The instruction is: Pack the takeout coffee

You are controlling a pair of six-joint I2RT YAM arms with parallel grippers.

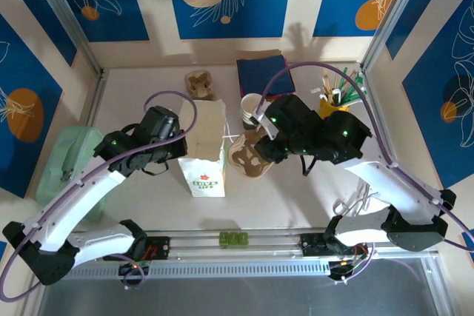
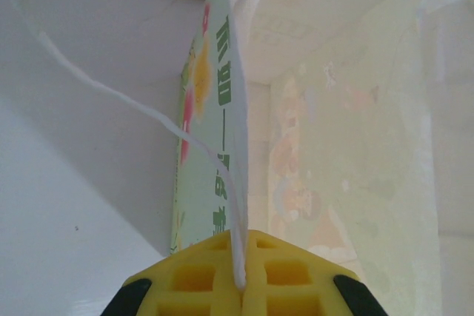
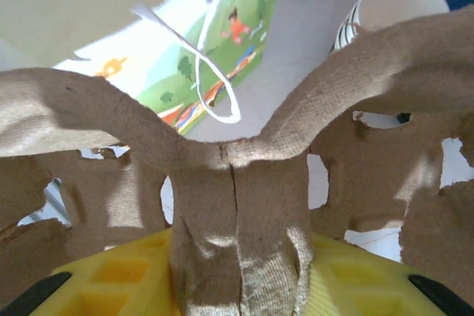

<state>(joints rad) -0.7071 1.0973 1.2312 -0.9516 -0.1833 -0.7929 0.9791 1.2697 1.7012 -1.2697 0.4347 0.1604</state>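
A white paper bag (image 1: 204,152) with a green logo stands open mid-table. My left gripper (image 1: 181,144) is shut on its thin white handle (image 2: 235,220), which runs between the yellow pads (image 2: 194,279). The bag's printed side (image 2: 211,123) hangs just beyond them. My right gripper (image 1: 261,146) is shut on the middle ridge of a brown pulp cup carrier (image 3: 237,205), held right of the bag (image 3: 222,42) with the carrier (image 1: 248,159) high over the table. The takeout coffee is out of view.
A stack of white cups (image 1: 252,109) stands behind the carrier, also seen as the cup stack (image 3: 389,5). A second pulp carrier (image 1: 200,83), blue napkins (image 1: 261,72), a yellow holder of sticks (image 1: 335,101) line the back. A green pouch (image 1: 70,160) lies left.
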